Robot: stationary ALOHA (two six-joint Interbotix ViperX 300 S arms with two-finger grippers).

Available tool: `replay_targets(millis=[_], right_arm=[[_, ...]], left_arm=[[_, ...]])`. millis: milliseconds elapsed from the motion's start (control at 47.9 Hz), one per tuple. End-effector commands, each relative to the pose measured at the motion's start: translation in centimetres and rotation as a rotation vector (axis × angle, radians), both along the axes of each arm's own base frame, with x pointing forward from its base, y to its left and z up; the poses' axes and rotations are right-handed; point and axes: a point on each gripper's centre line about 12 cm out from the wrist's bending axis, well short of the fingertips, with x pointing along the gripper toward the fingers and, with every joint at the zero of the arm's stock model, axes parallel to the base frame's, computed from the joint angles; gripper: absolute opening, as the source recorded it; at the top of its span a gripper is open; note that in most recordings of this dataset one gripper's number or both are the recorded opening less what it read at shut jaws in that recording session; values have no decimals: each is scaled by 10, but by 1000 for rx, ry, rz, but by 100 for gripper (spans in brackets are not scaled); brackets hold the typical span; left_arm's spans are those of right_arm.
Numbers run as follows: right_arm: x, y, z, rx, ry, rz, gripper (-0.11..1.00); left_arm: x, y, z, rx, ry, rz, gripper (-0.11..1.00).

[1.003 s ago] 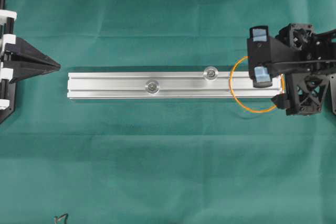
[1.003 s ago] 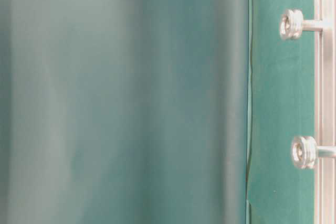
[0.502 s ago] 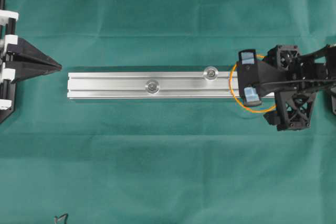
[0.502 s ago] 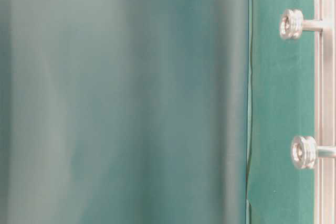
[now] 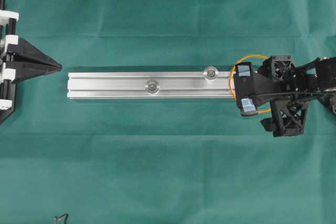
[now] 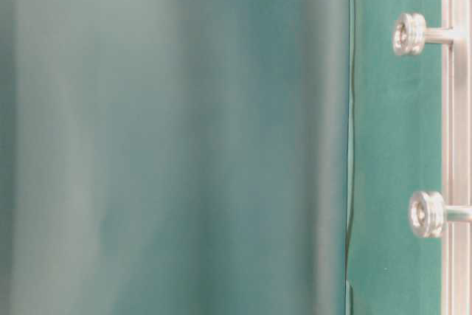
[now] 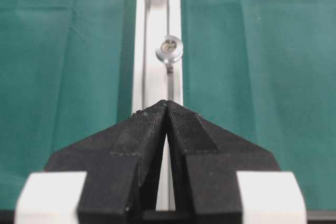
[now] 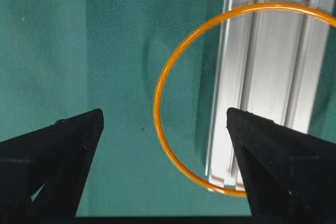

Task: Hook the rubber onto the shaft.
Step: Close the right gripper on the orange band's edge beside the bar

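Orange rubber [image 8: 157, 103] overhanging rail [image 8: 273, 66] end

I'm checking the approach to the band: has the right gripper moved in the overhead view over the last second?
Yes. The right gripper has shifted left and slightly down the picture, further over the right end of the silver rail and the rubber band.

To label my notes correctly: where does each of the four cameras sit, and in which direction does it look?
Overhead: above, looking straight down on the silver rail, the rubber band, both grippers, right gripper.
Table-level: low, beside the rail, rotated a quarter turn; two shafts, a dark piece of arm.
Left wrist: behind the shut left gripper, along the rail.
Right wrist: between open fingers, down onto the band.
Shared: rail and band, overhead and right wrist.
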Motion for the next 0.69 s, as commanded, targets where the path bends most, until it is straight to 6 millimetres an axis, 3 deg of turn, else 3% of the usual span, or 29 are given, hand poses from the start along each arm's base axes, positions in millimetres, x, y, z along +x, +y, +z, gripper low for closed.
replay_targets(millis=[0,669], right_arm=[[3,3,1,5,-29,6,97],[-3,12,-35,25,-18,-41,97]], left_arm=[[3,1,13,2,-35,3,2],[3,1,14,2,-37,3,2]])
